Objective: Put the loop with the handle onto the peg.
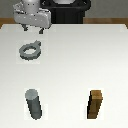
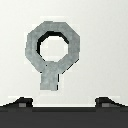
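The loop with the handle (image 1: 23, 52) is a flat grey ring lying on the white table (image 1: 75, 60) at the exterior view's left, its stubby tab on the rim. My gripper (image 1: 34, 28) hovers above and behind it, open and empty. In the wrist view the loop (image 2: 50, 77) lies flat ahead of my gripper (image 2: 65, 102), apart from the fingertips (image 2: 22, 102), which stand wide apart. The peg (image 1: 34, 104) is an upright dark grey cylinder near the front of the table, on the same side as the loop.
A brown wooden square-section block (image 1: 96, 105) stands upright at the front on the exterior view's right. The robot's dark base (image 1: 67, 10) is at the back edge of the table.
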Robot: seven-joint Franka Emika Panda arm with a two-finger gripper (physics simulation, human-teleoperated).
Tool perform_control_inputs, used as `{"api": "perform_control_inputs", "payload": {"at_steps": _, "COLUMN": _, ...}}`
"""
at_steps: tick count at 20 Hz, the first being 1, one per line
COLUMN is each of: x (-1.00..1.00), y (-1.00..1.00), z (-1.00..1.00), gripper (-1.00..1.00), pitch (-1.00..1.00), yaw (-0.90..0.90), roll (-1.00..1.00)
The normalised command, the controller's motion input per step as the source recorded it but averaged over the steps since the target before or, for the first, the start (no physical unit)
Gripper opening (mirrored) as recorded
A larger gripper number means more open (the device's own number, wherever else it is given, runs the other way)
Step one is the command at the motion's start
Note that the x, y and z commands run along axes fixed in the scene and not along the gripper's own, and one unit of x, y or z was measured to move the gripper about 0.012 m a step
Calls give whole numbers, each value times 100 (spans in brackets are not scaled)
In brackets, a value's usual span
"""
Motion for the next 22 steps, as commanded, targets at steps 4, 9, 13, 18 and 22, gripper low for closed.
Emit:
{"api": "perform_control_inputs", "payload": {"at_steps": 4, "x": 50, "y": 25, "z": 0, "gripper": 100, "pitch": 0, "yaw": 0, "roll": 0}}
{"api": "perform_control_inputs", "payload": {"at_steps": 9, "x": 20, "y": 20, "z": -40, "gripper": 100, "pitch": 0, "yaw": 0, "roll": 0}}
{"api": "perform_control_inputs", "payload": {"at_steps": 13, "x": -25, "y": 0, "z": -75, "gripper": 100, "pitch": 0, "yaw": 0, "roll": 0}}
{"api": "perform_control_inputs", "payload": {"at_steps": 18, "x": 0, "y": 0, "z": -40, "gripper": 100, "pitch": 0, "yaw": 0, "roll": 0}}
{"api": "perform_control_inputs", "payload": {"at_steps": 22, "x": 0, "y": 0, "z": 0, "gripper": -100, "pitch": 0, "yaw": 0, "roll": 0}}
